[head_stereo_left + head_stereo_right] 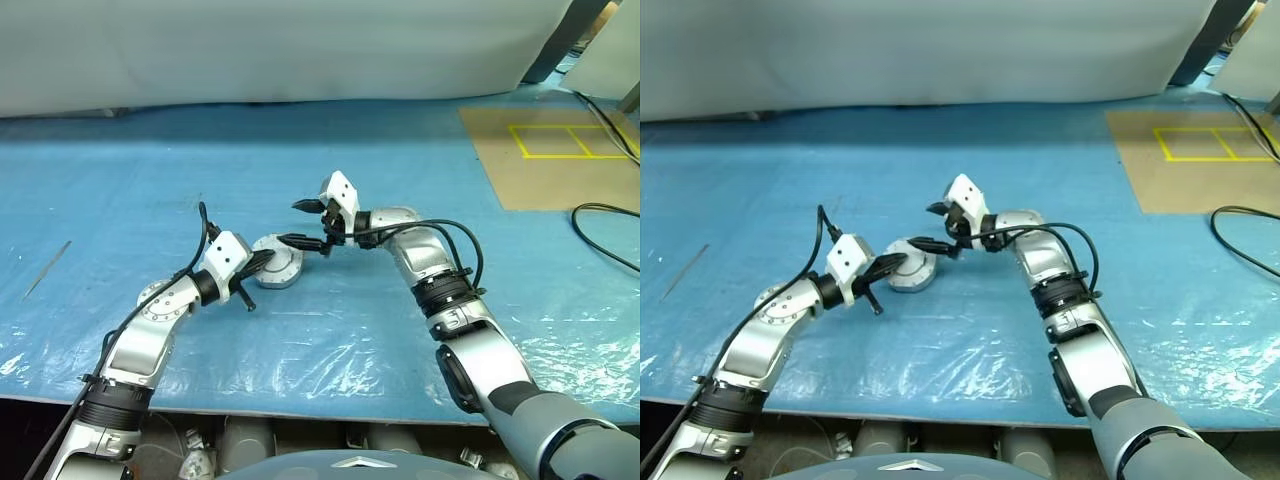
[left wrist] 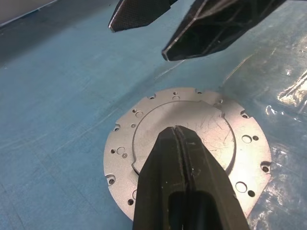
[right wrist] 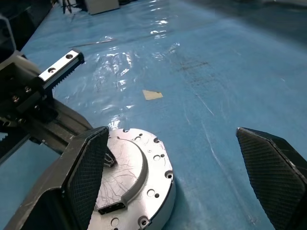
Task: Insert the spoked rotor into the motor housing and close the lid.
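The left gripper (image 1: 262, 262), fingers pressed together, is resting its tips on the plain grey round metal lid (image 2: 189, 153); the right gripper (image 1: 308, 222), fingers spread wide, is hovering just above.

This looks like a robotics lab or workshop test area. A blue plastic sheet (image 1: 300, 180) covers the work surface; beyond it hangs a pale grey drape (image 1: 270, 50). Beside the sheet's far right edge lies a brown board (image 1: 540, 170) marked with yellow tape rectangles (image 1: 565, 140), with black cables (image 1: 605, 240) trailing near it.
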Tool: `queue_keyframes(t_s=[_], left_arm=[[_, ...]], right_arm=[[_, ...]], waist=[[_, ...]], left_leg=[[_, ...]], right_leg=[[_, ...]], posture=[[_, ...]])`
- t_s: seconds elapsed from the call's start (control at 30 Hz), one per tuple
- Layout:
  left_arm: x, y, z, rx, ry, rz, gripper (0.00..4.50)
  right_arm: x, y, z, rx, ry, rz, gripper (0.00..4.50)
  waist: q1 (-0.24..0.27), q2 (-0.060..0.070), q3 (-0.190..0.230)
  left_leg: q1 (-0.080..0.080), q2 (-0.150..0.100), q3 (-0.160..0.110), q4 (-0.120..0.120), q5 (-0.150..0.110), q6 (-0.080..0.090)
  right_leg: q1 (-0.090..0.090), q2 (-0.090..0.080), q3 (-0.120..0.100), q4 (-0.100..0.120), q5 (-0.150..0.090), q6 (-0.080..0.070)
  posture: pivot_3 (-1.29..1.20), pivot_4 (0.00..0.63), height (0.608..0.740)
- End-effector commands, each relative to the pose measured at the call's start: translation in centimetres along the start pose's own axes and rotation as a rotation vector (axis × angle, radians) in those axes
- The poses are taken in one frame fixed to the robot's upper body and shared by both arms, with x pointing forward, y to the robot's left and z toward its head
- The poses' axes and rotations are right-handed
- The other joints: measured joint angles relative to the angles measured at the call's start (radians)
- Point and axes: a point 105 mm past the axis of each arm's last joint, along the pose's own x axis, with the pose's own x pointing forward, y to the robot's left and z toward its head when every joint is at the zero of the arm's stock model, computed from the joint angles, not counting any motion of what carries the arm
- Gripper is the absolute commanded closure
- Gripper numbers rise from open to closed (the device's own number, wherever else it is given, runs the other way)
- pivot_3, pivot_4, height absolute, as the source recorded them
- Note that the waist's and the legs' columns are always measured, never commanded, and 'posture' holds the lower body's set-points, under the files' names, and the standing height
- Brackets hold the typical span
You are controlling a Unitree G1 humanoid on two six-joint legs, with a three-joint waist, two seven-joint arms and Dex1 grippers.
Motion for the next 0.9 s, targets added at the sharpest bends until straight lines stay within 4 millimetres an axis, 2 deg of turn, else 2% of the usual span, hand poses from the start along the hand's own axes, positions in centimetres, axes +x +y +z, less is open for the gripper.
queue_keyframes(t_s=[0.03,0.2,0.47,0.57,0.9], left_arm=[[-0.4,-1.6,-3.5,-0.067,0.130,-0.056,4.50],[-0.5,-1.6,-3.5,-0.069,0.134,-0.057,4.50],[-0.5,-1.6,-3.5,-0.078,0.131,-0.052,4.50],[-0.4,-1.7,-3.5,-0.079,0.130,-0.054,4.50],[-0.3,-1.9,-3.6,-0.073,0.137,-0.069,4.50]], right_arm=[[-0.1,0.6,0.3,0.133,-0.030,0.023,0.07],[-0.2,1.1,0.0,0.375,-0.005,0.052,0.07],[-0.9,0.2,-1.2,0.444,0.074,-0.001,0.07],[-1.0,0.0,-2.2,0.452,0.134,-0.033,0.07],[-0.4,1.9,-4.3,0.584,0.213,0.010,0.07]], waist=[[0.000,0.000,0.000],[0.001,0.000,0.000],[0.002,0.000,0.000],[0.002,0.000,0.000],[0.003,0.000,0.000]], left_leg=[[0.000,0.000,0.000,0.000,0.000,0.000],[0.000,0.000,0.000,-0.001,0.000,0.000],[0.001,0.000,0.000,-0.001,0.000,-0.001],[0.001,0.000,0.000,-0.002,0.000,-0.001],[0.001,0.000,0.000,-0.002,0.000,-0.001]], right_leg=[[0.000,0.000,0.000,0.000,0.000,0.000],[0.000,0.000,0.000,0.000,0.000,0.000],[0.000,0.000,0.000,0.000,0.000,0.000],[0.000,0.000,0.000,-0.001,0.000,0.000],[0.001,0.000,0.000,-0.001,0.000,0.000]], posture=[[0.00,0.150,0.740],[0.00,0.150,0.740],[0.00,0.150,0.740],[0.00,0.150,0.740],[0.00,0.150,0.740]])
